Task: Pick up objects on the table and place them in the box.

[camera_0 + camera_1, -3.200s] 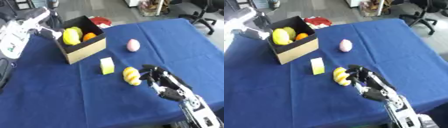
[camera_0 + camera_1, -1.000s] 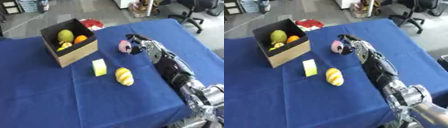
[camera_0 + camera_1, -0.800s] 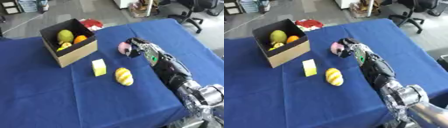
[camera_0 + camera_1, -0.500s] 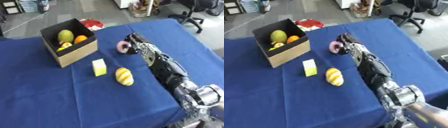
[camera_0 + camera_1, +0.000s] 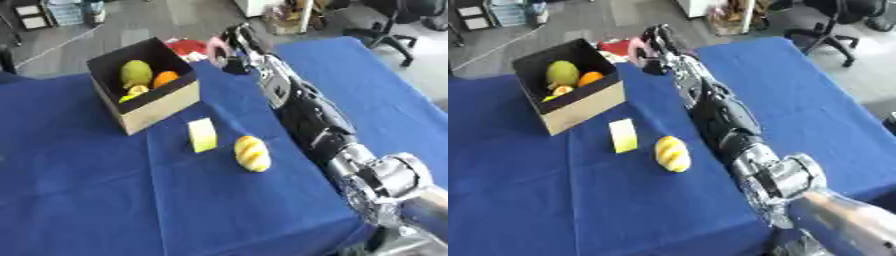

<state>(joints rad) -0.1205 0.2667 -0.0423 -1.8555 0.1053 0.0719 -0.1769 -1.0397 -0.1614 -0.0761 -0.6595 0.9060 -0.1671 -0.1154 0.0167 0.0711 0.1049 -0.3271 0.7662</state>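
My right hand (image 5: 234, 47) grips the pink ball (image 5: 215, 48), raised right of the box (image 5: 162, 102), ready to drop in.

One box (image 5: 149, 100), one pink object (image 5: 216, 49), one pale yellow block (image 5: 202, 135), one yellow bread-shaped item (image 5: 252, 153)

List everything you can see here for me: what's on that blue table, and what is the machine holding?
Box: one, black inside with tan sides, far left of the table.
Fruit in the box: a green one, an orange one, something yellow below them.
Block: one, pale yellow, mid-table by the box.
Bread: one, yellow-brown, right of the block.
Pink object: one, held in the air right of the box.
Red thing: one, behind the box.
Table: one, blue cloth.
Right hand: black, curled round the pink object.
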